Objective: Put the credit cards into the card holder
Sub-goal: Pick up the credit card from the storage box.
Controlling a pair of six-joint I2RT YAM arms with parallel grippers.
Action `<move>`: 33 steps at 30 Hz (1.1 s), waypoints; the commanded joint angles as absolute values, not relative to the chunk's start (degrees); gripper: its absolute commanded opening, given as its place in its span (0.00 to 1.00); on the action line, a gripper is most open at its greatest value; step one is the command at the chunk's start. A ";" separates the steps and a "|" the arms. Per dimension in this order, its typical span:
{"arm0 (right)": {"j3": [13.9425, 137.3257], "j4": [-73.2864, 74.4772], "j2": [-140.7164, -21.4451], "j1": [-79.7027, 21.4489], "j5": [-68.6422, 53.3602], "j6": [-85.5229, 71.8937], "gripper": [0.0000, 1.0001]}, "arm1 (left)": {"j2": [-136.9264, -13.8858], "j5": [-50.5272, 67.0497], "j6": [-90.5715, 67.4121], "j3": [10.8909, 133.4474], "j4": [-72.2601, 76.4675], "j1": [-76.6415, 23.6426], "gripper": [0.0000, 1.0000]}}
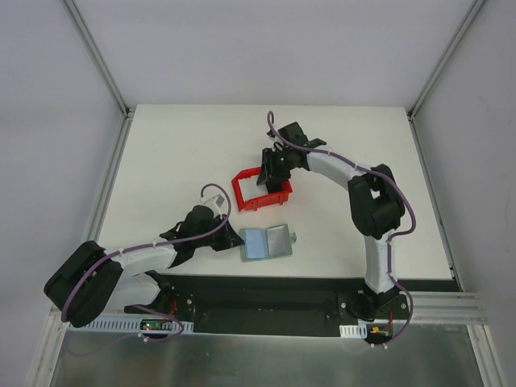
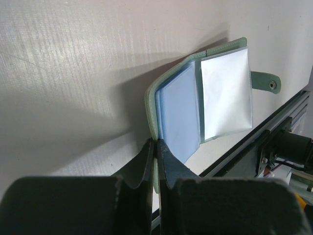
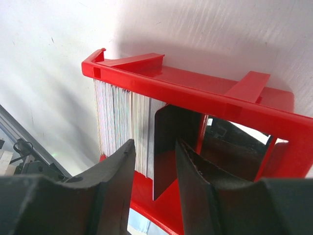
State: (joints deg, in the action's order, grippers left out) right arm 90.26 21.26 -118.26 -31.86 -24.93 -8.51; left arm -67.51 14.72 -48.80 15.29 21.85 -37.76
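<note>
Right pincer [image 3: 155, 145] hangs spread, an upright dark card [image 3: 171, 132] edge-on between its fingers, I judge; left pincer [image 2: 156, 147] pinches the holder [image 2: 178, 112] rim.

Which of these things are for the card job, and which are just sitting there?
For the job: card holder, open, edge pinched by the left fingers; credit cards, standing in a row; right fingers, open at a dark card.
Just there: red bin, which only holds the cards; white table.
</note>
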 commanded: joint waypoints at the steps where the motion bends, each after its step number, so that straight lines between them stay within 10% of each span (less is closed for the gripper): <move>1: 90.26 20.21 -114.26 -31.55 -26.81 -9.05 0.38 | -68.12 15.64 -47.99 16.70 23.29 -37.27 0.00; 20: 91.41 23.29 -111.01 -30.32 -22.07 -7.03 0.01 | -68.03 16.00 -48.16 16.26 23.56 -37.26 0.00; 33: 83.79 21.64 -95.64 -29.97 -21.33 -6.84 0.00 | -66.62 15.03 -48.08 14.50 23.47 -37.18 0.00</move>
